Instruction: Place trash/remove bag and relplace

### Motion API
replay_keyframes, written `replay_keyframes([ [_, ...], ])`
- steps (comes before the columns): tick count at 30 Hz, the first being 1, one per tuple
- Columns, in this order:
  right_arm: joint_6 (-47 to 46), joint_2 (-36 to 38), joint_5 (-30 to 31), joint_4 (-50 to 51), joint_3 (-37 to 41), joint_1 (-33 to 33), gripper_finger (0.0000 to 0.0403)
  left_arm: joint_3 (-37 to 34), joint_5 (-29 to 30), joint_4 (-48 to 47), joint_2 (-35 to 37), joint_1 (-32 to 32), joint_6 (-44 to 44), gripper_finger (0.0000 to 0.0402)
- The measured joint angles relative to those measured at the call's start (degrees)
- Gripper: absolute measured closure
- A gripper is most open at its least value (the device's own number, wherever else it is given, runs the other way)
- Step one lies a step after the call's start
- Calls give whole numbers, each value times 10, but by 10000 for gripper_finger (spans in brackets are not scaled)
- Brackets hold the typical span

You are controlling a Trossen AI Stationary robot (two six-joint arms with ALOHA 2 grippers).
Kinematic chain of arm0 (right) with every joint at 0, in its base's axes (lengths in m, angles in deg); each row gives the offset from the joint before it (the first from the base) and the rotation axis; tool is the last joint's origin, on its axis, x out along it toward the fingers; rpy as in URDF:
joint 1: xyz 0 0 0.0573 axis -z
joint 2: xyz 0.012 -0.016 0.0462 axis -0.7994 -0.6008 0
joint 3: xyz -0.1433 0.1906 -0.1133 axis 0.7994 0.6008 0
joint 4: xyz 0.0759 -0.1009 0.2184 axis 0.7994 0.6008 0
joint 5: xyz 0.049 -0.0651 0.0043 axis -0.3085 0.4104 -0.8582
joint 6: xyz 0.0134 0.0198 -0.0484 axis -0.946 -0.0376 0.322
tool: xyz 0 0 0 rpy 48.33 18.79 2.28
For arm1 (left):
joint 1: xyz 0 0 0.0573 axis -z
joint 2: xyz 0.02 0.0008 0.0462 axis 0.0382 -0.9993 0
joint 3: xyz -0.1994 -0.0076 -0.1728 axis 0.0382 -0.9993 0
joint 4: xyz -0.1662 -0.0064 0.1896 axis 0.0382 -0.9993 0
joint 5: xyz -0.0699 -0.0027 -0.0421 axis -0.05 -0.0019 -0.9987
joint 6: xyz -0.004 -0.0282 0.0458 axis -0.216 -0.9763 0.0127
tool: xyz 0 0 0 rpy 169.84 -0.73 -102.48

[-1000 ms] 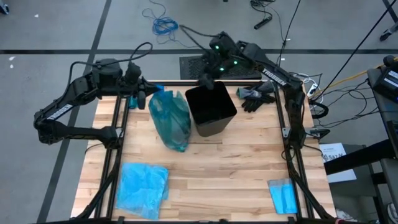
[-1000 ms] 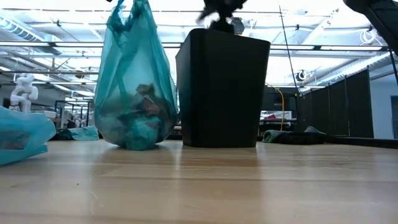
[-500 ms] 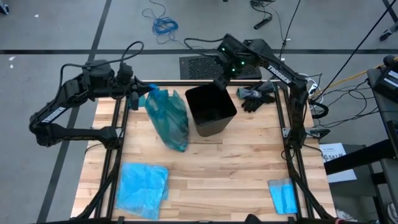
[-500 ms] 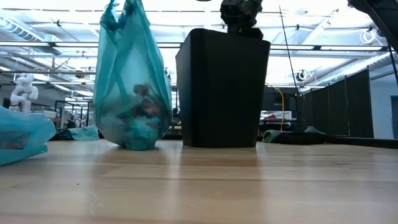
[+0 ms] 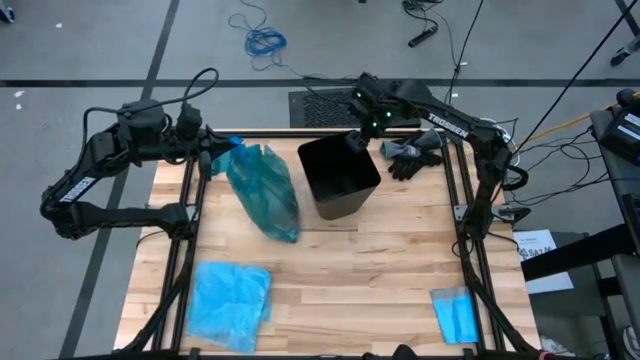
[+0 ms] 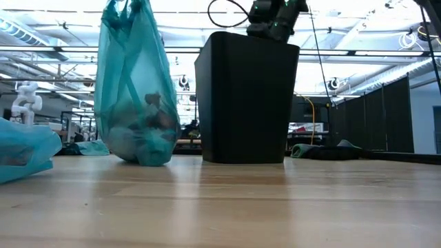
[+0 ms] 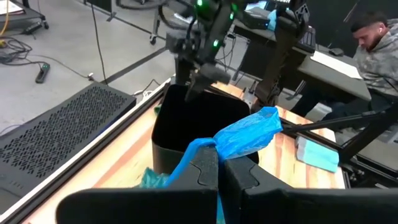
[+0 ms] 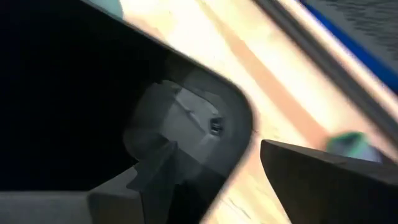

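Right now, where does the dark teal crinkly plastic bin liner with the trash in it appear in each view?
High view: dark teal crinkly plastic bin liner left of the black bin.
Low view: liner left of the bin, its base on the table.
Left wrist view: liner's neck pinched in the left gripper.
Right wrist view: a bit of the liner at the top left edge, beyond the bin's rim.
Shared landmark: the bin.

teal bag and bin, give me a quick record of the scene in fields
bag: teal bag with trash inside, out of the bin, bottom on the table
left end effector: shut on the bag's top
bin: black bin upright, no liner, beside the bag
right end effector: open, straddling the bin's far rim
replacement: sky-blue bag flat at the near left of the table
other: black gloves right of the bin
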Motion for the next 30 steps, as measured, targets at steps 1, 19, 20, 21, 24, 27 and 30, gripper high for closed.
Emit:
replay_keyframes([
  [1, -10, 11, -4, -29, 32, 0, 183, 0, 0, -1, 1, 0, 0, 401],
  [19, -17, 129, 163, -28, 201, 113, 400, 0, 23, 18, -2, 0, 12, 402],
  [20, -8, 134, 163, -19, 201, 127, 400, 0, 23, 18, -2, 0, 14, 402],
  [21, -2, 138, 163, -12, 202, 142, 401, 0, 23, 19, -2, 0, 14, 402],
  [24, 12, 147, 161, -2, 202, 181, 401, 0, 24, 19, -2, 0, 23, 402],
  [27, 27, 146, 128, 0, 205, 205, 401, 0, 23, 19, -2, 0, 25, 402],
  [30, 33, 146, 92, -22, 216, 204, 383, 0, 24, 19, -2, 0, 25, 402],
])
